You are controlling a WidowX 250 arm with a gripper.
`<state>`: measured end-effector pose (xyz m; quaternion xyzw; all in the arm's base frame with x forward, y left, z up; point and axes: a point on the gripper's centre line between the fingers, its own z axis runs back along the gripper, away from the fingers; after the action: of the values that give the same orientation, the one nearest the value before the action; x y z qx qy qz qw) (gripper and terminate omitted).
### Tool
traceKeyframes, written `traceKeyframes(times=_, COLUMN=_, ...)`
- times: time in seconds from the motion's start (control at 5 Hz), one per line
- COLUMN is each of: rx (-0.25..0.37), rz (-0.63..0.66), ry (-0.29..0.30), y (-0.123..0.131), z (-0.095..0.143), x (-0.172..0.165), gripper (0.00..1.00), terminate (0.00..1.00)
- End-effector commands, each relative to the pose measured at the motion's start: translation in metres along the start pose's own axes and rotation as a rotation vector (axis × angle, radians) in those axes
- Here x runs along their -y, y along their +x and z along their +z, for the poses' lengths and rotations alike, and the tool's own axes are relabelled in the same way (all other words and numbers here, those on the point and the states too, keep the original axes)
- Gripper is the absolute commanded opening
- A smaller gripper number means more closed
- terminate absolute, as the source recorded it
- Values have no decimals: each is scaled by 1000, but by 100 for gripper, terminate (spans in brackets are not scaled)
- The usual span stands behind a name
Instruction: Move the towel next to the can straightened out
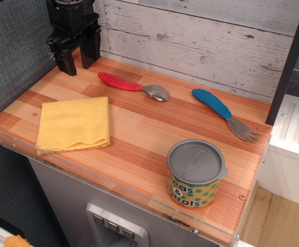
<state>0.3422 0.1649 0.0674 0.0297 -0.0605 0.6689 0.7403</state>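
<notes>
The yellow towel [74,124] lies folded and flat on the left part of the wooden tabletop, near the front edge. The can [196,174] with a grey lid and a green-and-orange dotted label stands upright at the front right, well apart from the towel. My black gripper [78,57] hangs over the back left corner, above and behind the towel. Its two fingers are spread apart and hold nothing.
A red-handled spoon [134,86] lies at the back middle. A blue-handled fork [224,112] lies at the back right. A clear plastic rim [113,181] runs along the table's front edge. A plank wall [201,41] stands behind.
</notes>
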Motion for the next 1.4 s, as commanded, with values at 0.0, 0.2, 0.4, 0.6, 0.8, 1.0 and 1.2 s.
traceKeyframes(times=0.0, rx=0, rz=0, ry=0, y=0, z=0, x=0, gripper=100, terminate=0)
traceKeyframes(times=0.2, rx=40, rz=-183, ry=-2, y=-3, z=8, x=-2, gripper=100, terminate=0)
traceKeyframes(times=0.4, rx=67, rz=-348, ry=-11, y=-7, z=10, x=-8, gripper=100, terminate=0)
traceKeyframes(times=0.6, rx=28, rz=-547, ry=-52, y=-13, z=6, x=-23, gripper=100, terminate=0)
traceKeyframes(times=0.8, rx=59, rz=-706, ry=-14, y=-26, z=4, x=-39, gripper=0, terminate=0)
traceKeyframes(times=1.0, rx=60, rz=-799, ry=15, y=-32, z=-3, x=-54, gripper=0, terminate=0)
traceKeyframes(times=1.2, rx=95, rz=-847, ry=27, y=-33, z=-9, x=-68, gripper=0, terminate=0)
